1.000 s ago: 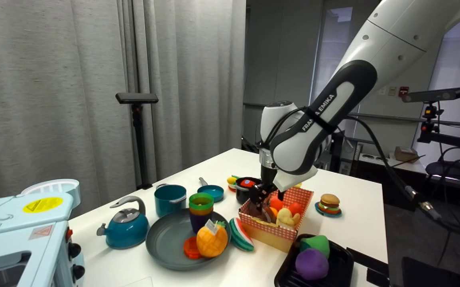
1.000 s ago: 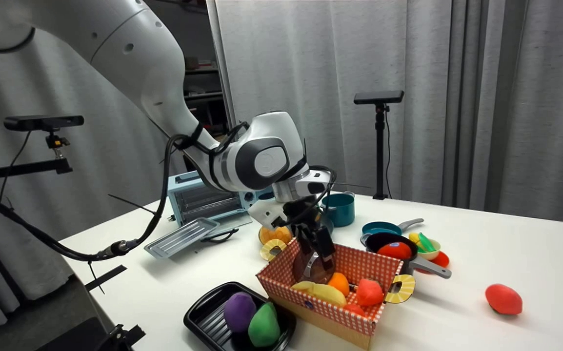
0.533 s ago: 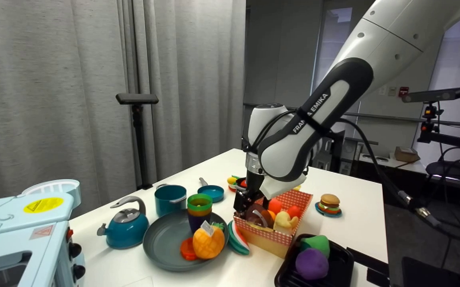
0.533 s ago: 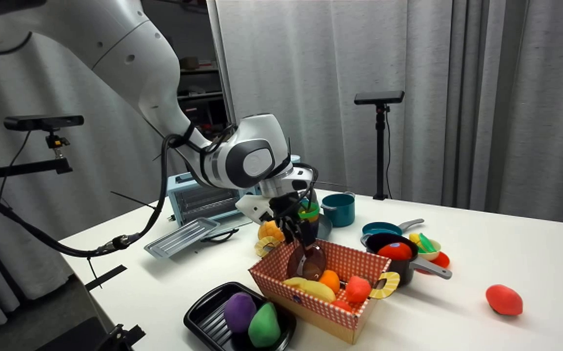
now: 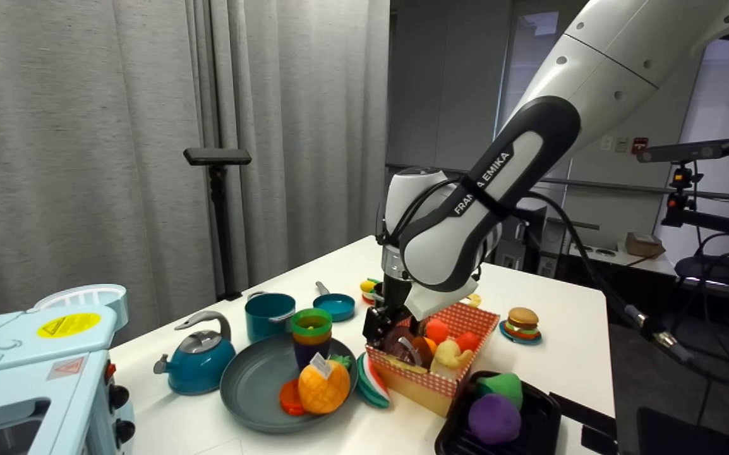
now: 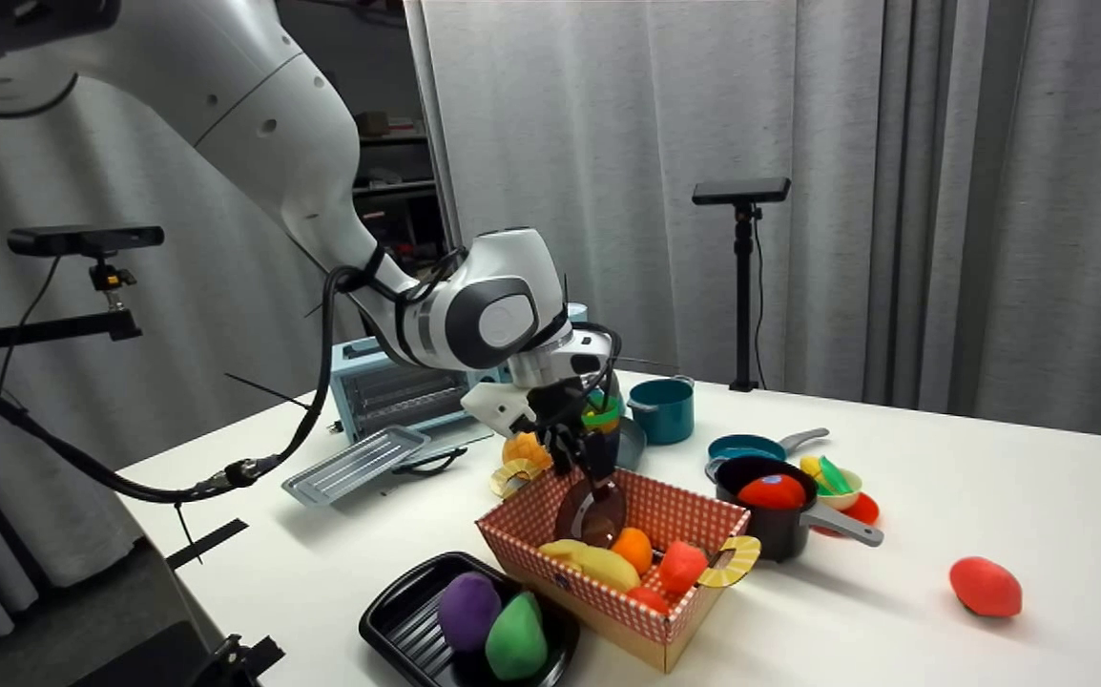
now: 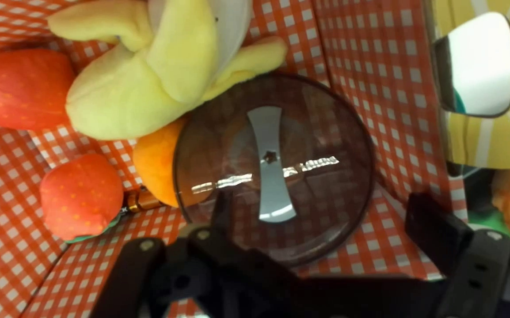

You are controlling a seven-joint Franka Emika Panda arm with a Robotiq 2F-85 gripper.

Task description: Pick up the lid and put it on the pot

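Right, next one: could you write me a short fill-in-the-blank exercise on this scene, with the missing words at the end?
1. The gripper is not shut but ____.
2. The lid is inside the basket, which is checked red and ____.
3. The black tray holds a green toy and a ____ one.
4. In the stack of cups, the top one is ____.

Missing words: open; white; purple; green.

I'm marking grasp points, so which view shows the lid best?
The wrist view: the lid faces the camera, its handle fully visible. Both exterior views show it smaller, tilted inside the basket and partly hidden.
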